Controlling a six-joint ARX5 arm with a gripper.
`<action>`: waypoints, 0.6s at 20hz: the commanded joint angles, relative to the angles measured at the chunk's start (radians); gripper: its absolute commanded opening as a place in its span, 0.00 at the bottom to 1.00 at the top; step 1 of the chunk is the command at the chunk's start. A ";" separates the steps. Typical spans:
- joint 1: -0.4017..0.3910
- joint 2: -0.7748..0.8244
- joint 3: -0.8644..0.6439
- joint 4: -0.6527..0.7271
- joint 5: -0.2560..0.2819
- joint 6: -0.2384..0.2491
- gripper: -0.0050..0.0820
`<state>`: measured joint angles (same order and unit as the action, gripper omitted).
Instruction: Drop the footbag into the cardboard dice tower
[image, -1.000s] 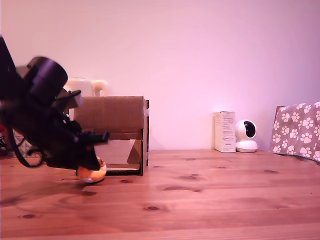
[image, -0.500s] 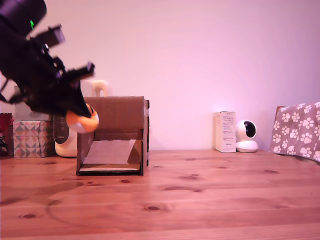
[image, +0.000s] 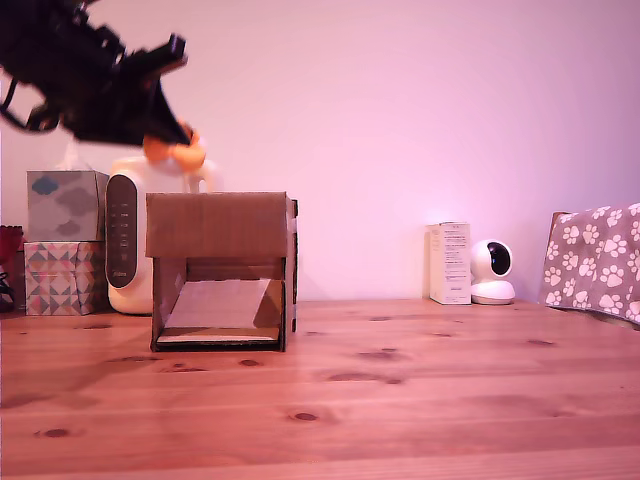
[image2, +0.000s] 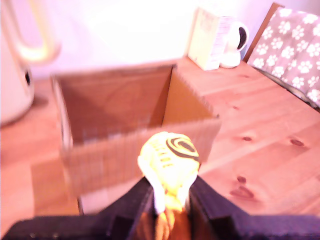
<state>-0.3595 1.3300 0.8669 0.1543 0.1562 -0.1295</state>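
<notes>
The orange and yellow footbag (image: 174, 148) hangs in the air above the upper left corner of the cardboard dice tower (image: 222, 270) in the exterior view. My gripper (image: 172, 142) is shut on it, coming in from the exterior view's left. The wrist view shows the footbag (image2: 169, 162) pinched between my two dark fingers (image2: 131, 205), just short of the tower's open top (image2: 120, 102). The tower is a brown box with a solid upper front panel and a lower cutout showing a sloped ramp (image: 220, 302).
Behind the tower stand a cream kettle (image: 130, 240) and stacked tissue boxes (image: 66, 240). At the exterior view's right are a white carton (image: 450, 263), a small white camera (image: 492, 272) and a paw-print cloth (image: 597, 260). Bare wooden table (image: 400, 390) lies in front.
My gripper has risen with the footbag, from table level beside the tower's front to well above its top, moving almost straight up.
</notes>
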 joint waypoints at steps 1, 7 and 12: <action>-0.003 0.029 0.087 -0.006 0.000 0.027 0.16; 0.002 0.203 0.381 -0.237 0.001 0.047 0.16; 0.002 0.393 0.608 -0.359 0.002 0.074 0.17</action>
<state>-0.3592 1.7134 1.4464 -0.2058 0.1562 -0.0673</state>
